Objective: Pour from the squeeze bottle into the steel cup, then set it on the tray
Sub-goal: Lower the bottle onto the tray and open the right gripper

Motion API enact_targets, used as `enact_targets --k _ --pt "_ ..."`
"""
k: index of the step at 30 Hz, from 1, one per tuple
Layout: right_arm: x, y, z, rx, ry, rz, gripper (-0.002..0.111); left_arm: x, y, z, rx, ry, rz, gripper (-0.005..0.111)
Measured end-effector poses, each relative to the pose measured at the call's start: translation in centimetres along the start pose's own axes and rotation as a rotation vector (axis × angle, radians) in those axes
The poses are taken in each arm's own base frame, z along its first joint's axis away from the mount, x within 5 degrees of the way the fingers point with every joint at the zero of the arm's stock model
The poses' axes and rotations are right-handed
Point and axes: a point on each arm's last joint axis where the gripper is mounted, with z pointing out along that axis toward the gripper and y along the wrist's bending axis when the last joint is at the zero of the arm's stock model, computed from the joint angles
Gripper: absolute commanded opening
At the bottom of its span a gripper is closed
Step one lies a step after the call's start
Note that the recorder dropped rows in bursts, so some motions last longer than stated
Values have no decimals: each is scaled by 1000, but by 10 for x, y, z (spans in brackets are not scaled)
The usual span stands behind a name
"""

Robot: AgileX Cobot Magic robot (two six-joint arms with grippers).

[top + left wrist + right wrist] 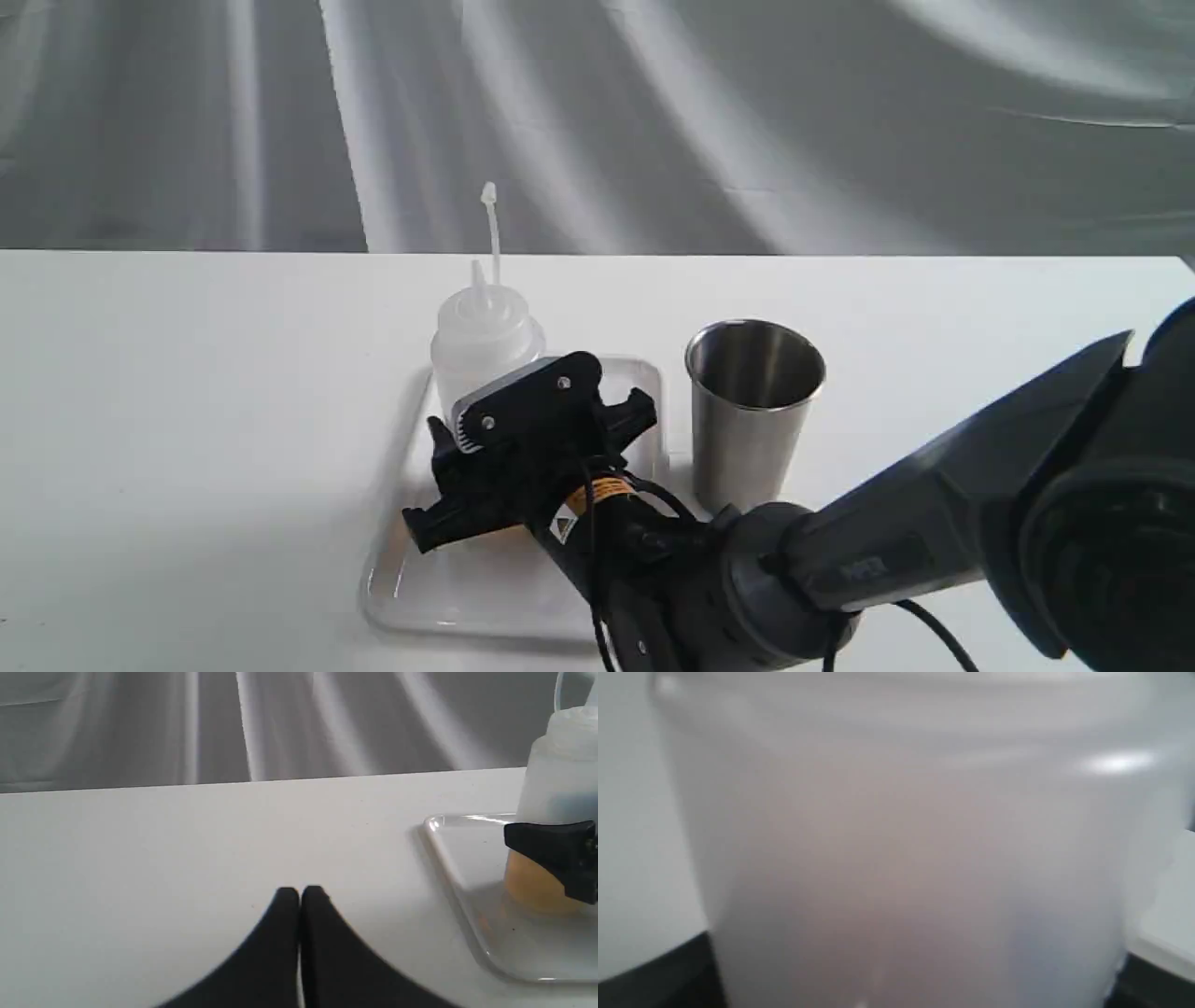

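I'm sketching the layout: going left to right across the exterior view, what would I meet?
squeeze bottle → steel cup → right arm

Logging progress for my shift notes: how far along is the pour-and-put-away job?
Done: unclear; the squeeze bottle stands upright on the tray, but the steel cup is too dark inside to judge. In hand: the right hand brackets the bottle. Left: either the pour, or just letting go.
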Motion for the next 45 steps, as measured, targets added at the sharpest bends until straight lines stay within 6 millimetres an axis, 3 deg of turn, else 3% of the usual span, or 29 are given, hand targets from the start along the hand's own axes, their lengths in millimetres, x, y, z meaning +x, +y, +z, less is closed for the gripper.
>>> enact_targets --k 25,30,36,39,45 --pt "5 -1 1 15 -11 7 4 0 0 0 0 0 0 0" --pt "5 -1 1 15 -11 7 31 0 0 0 0 0 0 0" --pt "5 -1 1 15 -11 7 75 0 0 0 0 0 0 0" --pt "3 0 1 17 -32 8 86 0 0 0 0 0 0 0" --pt "2 2 1 13 -38 6 93 0 0 0 0 0 0 0"
